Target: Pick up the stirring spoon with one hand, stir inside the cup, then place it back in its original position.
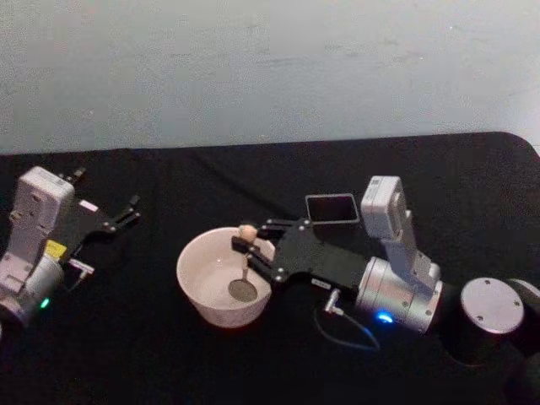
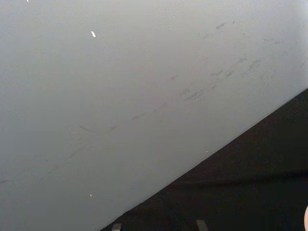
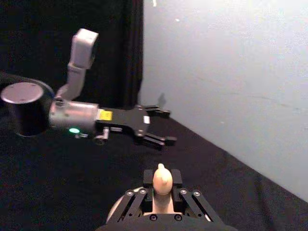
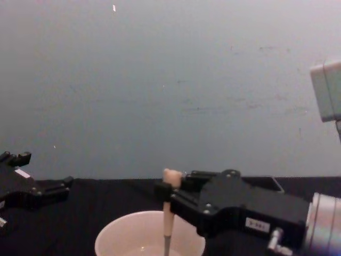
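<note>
Your right hand [image 1: 250, 245] pinches the stirring spoon [image 1: 244, 272] by its beige handle, just under the knob. From that grip the spoon runs upright, with its stem going straight down and its tip low inside the cup [image 1: 191, 272], directly beneath the fingertips. The dark square holder [image 1: 332, 207] sits back beside the hand's body, on its far side. Your left hand [image 1: 132, 211] rests spread, well apart across the worktop [image 1: 152, 354].

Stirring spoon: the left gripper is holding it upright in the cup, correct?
No: it is the right gripper that holds the stirring spoon upright in the cup, as the head view shows. The left gripper rests open, apart.
</note>
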{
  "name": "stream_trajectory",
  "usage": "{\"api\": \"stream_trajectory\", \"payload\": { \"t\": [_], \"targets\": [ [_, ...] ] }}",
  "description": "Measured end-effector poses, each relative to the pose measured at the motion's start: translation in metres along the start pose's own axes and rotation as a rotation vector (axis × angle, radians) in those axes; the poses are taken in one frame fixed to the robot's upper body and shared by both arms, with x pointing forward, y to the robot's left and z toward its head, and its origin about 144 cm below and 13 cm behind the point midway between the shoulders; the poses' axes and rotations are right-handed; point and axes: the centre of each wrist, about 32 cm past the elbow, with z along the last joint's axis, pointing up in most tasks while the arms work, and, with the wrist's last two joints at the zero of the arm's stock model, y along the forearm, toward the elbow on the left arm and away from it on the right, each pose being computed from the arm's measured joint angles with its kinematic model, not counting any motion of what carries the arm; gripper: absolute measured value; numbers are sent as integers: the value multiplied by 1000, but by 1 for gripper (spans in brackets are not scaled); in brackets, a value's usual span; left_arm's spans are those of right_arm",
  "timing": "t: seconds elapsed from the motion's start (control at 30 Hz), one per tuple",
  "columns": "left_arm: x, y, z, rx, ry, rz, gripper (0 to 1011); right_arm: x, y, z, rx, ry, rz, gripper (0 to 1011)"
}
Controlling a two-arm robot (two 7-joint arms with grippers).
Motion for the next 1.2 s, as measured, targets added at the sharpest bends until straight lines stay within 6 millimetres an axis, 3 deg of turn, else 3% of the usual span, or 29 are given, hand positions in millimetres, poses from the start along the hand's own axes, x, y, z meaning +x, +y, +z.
{"api": "stream_trajectory", "payload": {
  "t": [0.23,0.6,1.2],
  "targets": [
    [0,0,0,0,0,0,1001,-5,12,0,9,3,29,212],
    [0,0,0,0,0,0,1001,8,37,4,45,-28,-2,212],
    [0,0,0,0,0,0,1001,19,30,3,33,-40,-59,212]
  ]
}}
